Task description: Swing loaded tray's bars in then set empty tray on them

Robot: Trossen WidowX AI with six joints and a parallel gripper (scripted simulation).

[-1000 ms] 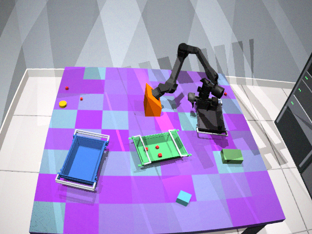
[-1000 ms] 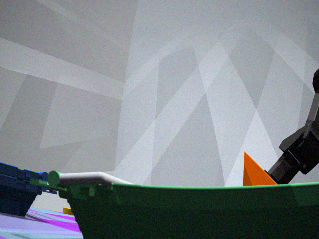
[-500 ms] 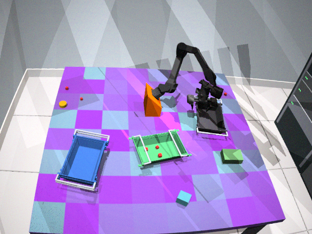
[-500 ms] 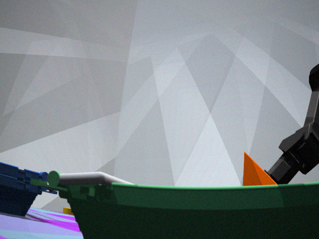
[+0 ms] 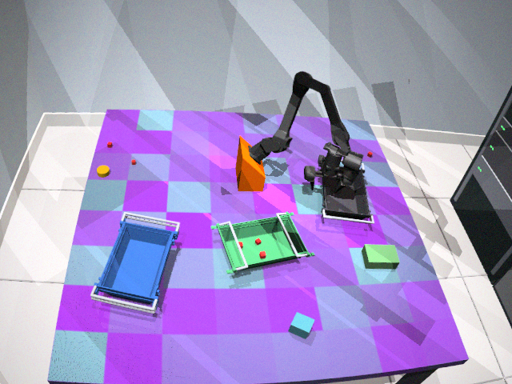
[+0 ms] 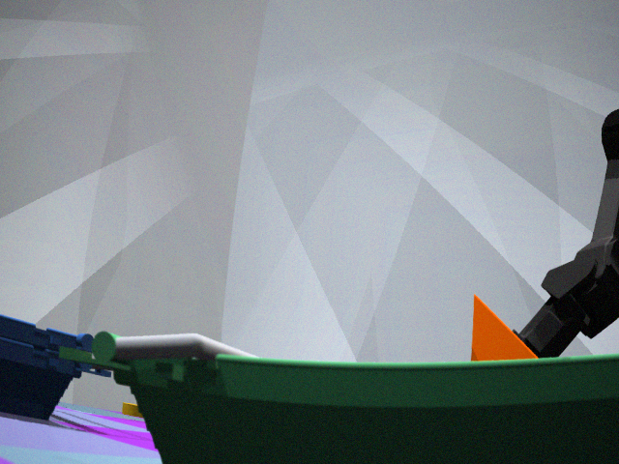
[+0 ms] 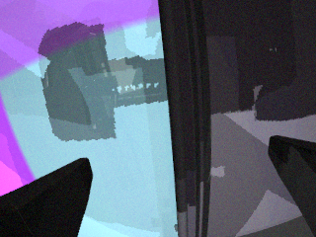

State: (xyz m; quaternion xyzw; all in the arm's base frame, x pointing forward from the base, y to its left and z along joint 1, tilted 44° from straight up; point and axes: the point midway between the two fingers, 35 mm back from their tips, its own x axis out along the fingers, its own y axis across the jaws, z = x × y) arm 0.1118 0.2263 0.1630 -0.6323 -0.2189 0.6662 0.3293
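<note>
The green tray stands mid-table with three small red blocks inside. Its left white bar and right white bar lie in across its top. The empty black tray lies at the right, its front white bar swung out; the arm hides most of its far bar. My gripper is wide open over the black tray's left long wall, one finger outside it and one on the inner side. The second finger is hidden in the top view.
A larger empty blue tray is at the left. An orange wedge stands by the arm's base. A green block, a cyan block, a yellow disc and loose red cubes lie around.
</note>
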